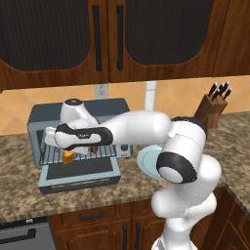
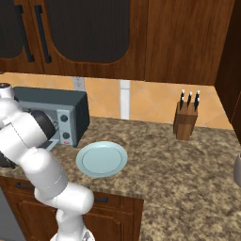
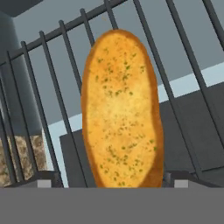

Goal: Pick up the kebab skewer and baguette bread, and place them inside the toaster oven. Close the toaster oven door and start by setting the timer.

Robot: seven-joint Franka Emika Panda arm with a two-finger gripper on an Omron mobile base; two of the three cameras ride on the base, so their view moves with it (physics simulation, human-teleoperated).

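Two dark finger tips (image 3: pixel 43 180) of mine rise at either side of the baguette bread (image 3: pixel 120 109) in the hand view, and the loaf sits between my jaws, its lower end flanked by both tips; I read that as my jaws open around the bread, set wider than its width. The loaf is golden orange-tan with green flecks on its lighter face, and it stands lengthwise up the view. Behind it run the dark bars of the wire rack (image 3: pixel 65 78), and beyond the bars lie the blue-grey oven floor and the dark glass of the toaster oven door (image 3: pixel 192 127). A patch of speckled counter (image 3: pixel 26 157) shows through the bars at the lower left.

From the left base view, my gripper (image 1: pixel 73 151) reaches into the mouth of the toaster oven (image 1: pixel 44 117), and the orange bread (image 1: pixel 68 156) is just over the front edge of the rack (image 1: pixel 97 152). The toaster oven door (image 1: pixel 80 176) lies folded down flat toward me, open. I cannot make out the kebab skewer with certainty; something dark and reddish sits on the rack under my hand, too hidden to name.

A pale blue plate (image 2: pixel 102 158) rests on the counter (image 2: pixel 179 169) just right of the oven (image 2: pixel 56 110), and a wooden knife block (image 2: pixel 185 121) stands well apart, near the tiled wall.
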